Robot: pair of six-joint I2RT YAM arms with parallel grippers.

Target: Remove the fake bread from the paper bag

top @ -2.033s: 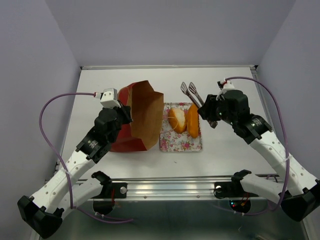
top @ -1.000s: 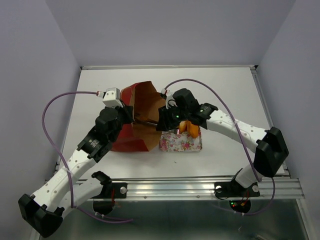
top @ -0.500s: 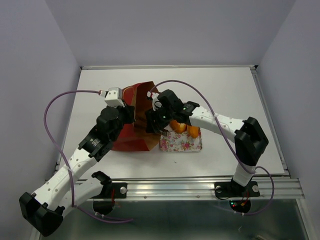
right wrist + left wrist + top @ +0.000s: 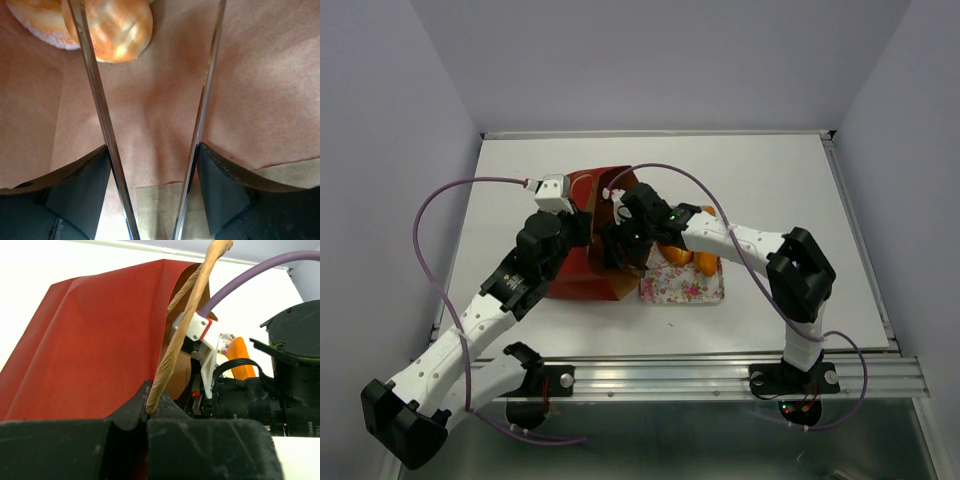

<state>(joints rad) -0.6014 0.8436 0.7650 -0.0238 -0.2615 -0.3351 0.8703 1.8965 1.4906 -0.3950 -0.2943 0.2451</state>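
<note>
A: Fake bread (image 4: 107, 27), where is it lying?

B: Two buns are waiting inside the paper bag (image 4: 100, 340); others are sitting on the tray (image 4: 682, 288). My left claw (image 4: 150, 407) is pinching its handle (image 4: 185, 330), and my right claw (image 4: 152, 150) is clamping spread tongs (image 4: 95, 100).

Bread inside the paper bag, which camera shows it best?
Right wrist: two golden buns lie on the bag's brown inside. Top external hides them behind the right arm; left wrist shows the bag's red wall, no bun.

The fake bread (image 4: 120, 25) in the paper bag (image 4: 155, 100) runs off the top edge.
</note>
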